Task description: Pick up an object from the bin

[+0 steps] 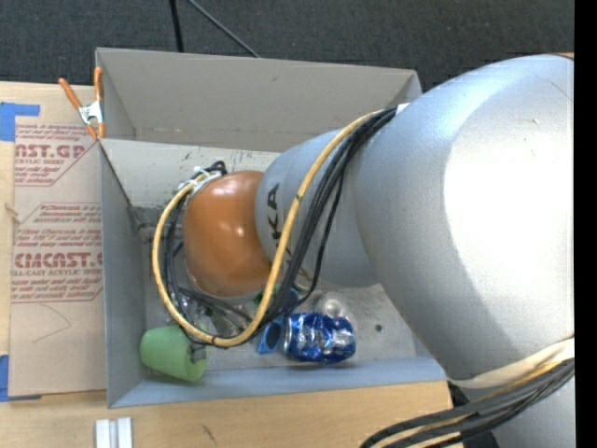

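- A grey metal bin [119, 278] stands on a pale wood counter [280, 418], with dark floor [373, 17] behind it.
- The silver arm [485, 231] reaches in from the right and covers most of the bin's floor.
- Its end wears a rounded orange cover [222, 236], which sits low over the left half of the bin.
- Yellow and black cables [166, 250] loop round the cover's left side and run back up the arm.
- Whether the fingers are apart or together cannot be told.
- A green cylinder [173, 353] lies on its side in the near left corner, just below and left of the arm's end and right by the cable loop.
- A crumpled blue can [312, 337] lies by the near wall, below and right of the arm's end.
- A small pale lump [331, 304] sits just behind the can, against the arm.
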Robot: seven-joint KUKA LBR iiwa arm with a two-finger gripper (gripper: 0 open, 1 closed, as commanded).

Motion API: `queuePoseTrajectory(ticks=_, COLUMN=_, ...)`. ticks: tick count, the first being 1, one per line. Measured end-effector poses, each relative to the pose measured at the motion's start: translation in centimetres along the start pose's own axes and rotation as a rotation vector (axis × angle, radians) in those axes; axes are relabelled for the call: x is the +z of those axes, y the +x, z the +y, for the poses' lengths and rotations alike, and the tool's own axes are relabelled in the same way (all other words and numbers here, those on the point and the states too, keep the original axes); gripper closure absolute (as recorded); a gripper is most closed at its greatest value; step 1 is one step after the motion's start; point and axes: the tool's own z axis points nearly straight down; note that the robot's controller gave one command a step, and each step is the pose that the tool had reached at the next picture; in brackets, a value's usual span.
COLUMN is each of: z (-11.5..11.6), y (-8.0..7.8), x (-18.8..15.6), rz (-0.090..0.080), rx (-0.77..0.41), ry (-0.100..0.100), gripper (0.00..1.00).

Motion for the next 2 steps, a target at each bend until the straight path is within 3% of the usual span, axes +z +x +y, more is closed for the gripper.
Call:
queuePoseTrajectory(ticks=1, z=-0.5, y=-0.1, x=-10.5, rz=0.009, rx=-0.006, ry=-0.001, gripper=1.00)
queuePoseTrajectory(ticks=2, z=-4.7, y=-2.0, x=-23.2, rz=0.005, rx=0.016, ry=0.001, gripper=1.00)
